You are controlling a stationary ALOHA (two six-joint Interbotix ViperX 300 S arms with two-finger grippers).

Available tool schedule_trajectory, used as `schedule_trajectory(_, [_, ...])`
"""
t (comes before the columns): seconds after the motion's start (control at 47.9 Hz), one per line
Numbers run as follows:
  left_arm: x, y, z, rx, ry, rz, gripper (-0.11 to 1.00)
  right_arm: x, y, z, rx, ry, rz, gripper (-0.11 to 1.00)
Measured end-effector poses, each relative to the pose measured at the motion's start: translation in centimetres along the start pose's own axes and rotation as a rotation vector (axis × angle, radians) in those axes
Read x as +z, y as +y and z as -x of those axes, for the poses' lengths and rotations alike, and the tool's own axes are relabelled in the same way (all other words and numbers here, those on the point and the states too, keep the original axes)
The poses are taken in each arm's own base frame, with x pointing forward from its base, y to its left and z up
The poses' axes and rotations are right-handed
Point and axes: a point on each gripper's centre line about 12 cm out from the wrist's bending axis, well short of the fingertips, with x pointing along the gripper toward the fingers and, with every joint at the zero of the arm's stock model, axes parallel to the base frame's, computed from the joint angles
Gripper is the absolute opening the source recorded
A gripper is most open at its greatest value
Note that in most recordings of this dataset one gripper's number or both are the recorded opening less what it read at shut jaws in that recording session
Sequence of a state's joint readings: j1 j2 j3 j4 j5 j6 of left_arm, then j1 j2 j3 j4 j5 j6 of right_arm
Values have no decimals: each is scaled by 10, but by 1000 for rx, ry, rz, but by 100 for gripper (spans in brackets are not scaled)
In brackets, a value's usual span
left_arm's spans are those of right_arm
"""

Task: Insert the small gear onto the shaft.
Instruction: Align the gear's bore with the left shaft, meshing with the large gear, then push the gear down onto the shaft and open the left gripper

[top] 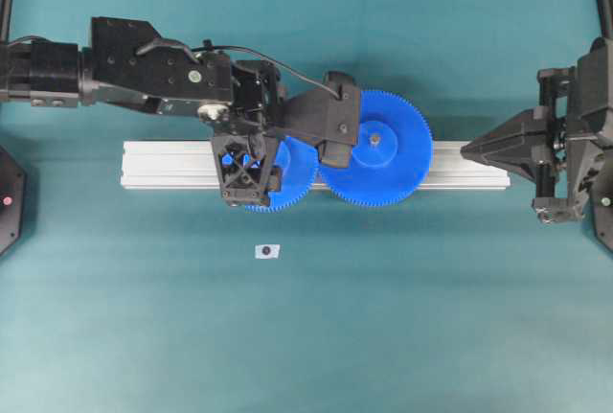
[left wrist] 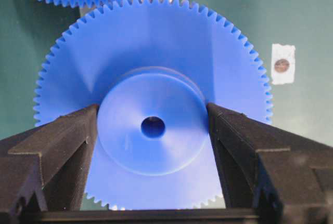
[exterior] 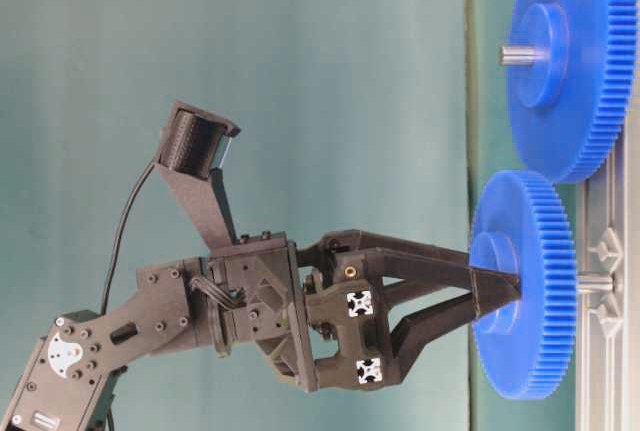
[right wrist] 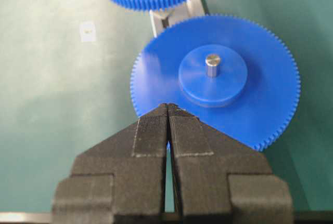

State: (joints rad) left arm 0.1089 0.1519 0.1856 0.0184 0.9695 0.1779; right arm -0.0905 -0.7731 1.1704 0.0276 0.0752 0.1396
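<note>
1. The left gripper grasps the small gear by its raised hub, one black finger at the hub's 9 o'clock and the other at its 3 o'clock.
2. In the table-level view the small gear sits over the aluminium rail, with the shaft showing between gear and rail; how far the gear is seated cannot be told.
3. The large gear lies on the rail at the small gear's 3 o'clock overhead, rims touching, a grey pin through its hub.
4. A white tag lies on the green mat at the small gear's 6 o'clock.
5. The right gripper is clenched on nothing, its fingertips over the rail's right end.
</note>
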Motion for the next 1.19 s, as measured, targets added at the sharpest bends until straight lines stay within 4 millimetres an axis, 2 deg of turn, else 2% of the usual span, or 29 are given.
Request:
schedule_trajectory(0.689, [0,-1,0,-2,6,5,70,0,0,0,1,2,1,3])
schedule_trajectory(0.731, [0,-2,0,-2,6,8,75,0,0,0,0,0,0,3])
schedule_trajectory(0.815, [-1,-2,0,-2,14,16,90,0,0,0,1,0,1,3])
schedule_trajectory(0.856, [-2,-1,0,-3,20,24,91,0,0,0,0,2,0,3])
schedule_trajectory(1.003, [3,-4,5,-3,9,24,86,0,0,0,1,2,1,3])
schedule_trajectory(1.191, [10,-10,11,-4,-12,7,86,0,0,0,1,2,1,3])
